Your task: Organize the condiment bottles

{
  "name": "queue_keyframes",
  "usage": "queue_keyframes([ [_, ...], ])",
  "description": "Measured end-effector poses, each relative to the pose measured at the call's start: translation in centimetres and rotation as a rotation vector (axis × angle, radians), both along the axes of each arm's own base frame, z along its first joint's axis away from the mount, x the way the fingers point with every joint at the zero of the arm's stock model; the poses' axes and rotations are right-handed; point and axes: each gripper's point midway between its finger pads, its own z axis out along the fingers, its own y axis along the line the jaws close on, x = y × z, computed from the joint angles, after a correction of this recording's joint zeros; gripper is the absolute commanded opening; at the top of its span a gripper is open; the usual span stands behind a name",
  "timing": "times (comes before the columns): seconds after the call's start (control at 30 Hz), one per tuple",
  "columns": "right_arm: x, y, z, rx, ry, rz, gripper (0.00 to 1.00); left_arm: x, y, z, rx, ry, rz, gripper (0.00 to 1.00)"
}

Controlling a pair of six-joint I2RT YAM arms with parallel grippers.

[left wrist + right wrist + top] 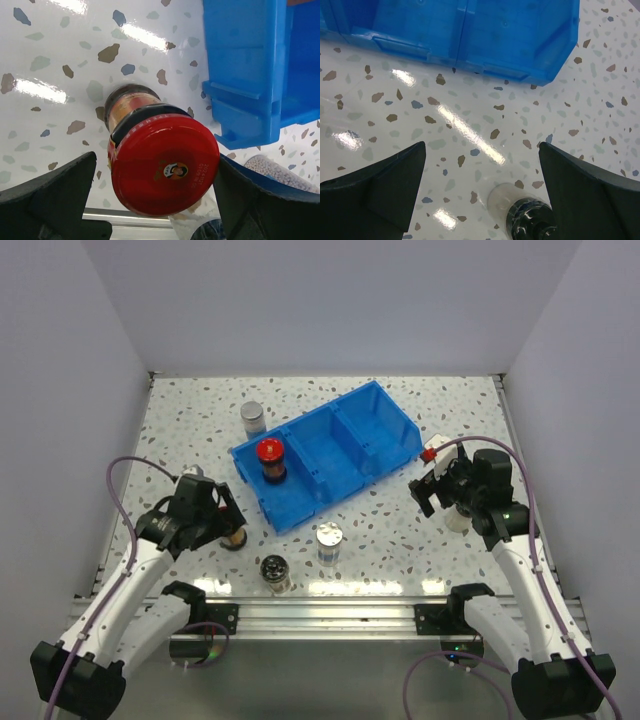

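Note:
In the left wrist view a red-capped jar [162,167] with a dark body stands on the table between the fingers of my left gripper [156,161]. The gripper is open; the right finger is at the cap's edge and a small gap shows on the left. From above, that gripper [226,523] hangs over the jar [236,539]. My right gripper [482,147] is open above bare table, with a dark-topped jar [527,220] low by its right finger. A second red-capped jar [270,458] stands in the bin's left compartment.
The blue three-compartment bin [345,428] lies diagonally mid-table, its corner [250,75] just right of the left gripper. A silver-capped jar [253,417] stands behind it. Another silver-capped jar [329,543] and a black-capped jar [276,572] stand near the front rail.

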Motion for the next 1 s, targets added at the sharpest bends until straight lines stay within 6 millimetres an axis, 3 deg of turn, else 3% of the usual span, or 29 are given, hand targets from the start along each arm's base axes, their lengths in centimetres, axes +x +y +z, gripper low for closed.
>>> queue_keyframes([
  [0.2, 0.0, 0.0, 0.0, -0.001, 0.000, -0.002, 0.99, 0.9, -0.1, -1.0, 0.018, 0.021, 0.005, 0.90],
  [0.3, 0.0, 0.0, 0.0, -0.001, 0.000, -0.002, 0.99, 1.3, 0.0, -1.3, 0.030, 0.016, 0.007, 0.77],
  [0.4, 0.0, 0.0, 0.0, -0.001, 0.000, -0.002, 0.99, 1.6, 0.3, -1.1, 0.050, -0.004, 0.016, 0.48],
  [0.43, 0.0, 0.0, 0.0, -0.002, 0.001, -0.002, 0.99, 1.6, 0.6, -1.2, 0.063, -0.007, 0.019, 0.24],
  [0.5, 0.0, 0.0, 0.0, -0.002, 0.000, -0.002, 0.99, 1.7, 0.8, -1.1, 0.078, -0.012, 0.016, 0.00],
  [0.73, 0.0, 0.0, 0.0, -0.002, 0.000, -0.002, 0.99, 1.1, 1.7, -0.2, 0.147, -0.026, -0.059, 0.00],
  [0.87, 0.0, 0.0, 0.0, -0.002, 0.000, -0.002, 0.99, 1.8, 1.3, 3.5, 0.151, -0.112, -0.135, 0.00],
  [1.0, 0.0, 0.0, 0.0, -0.002, 0.000, -0.002, 0.99, 3.3, -0.3, 7.6, 0.107, -0.215, -0.217, 0.00],
])
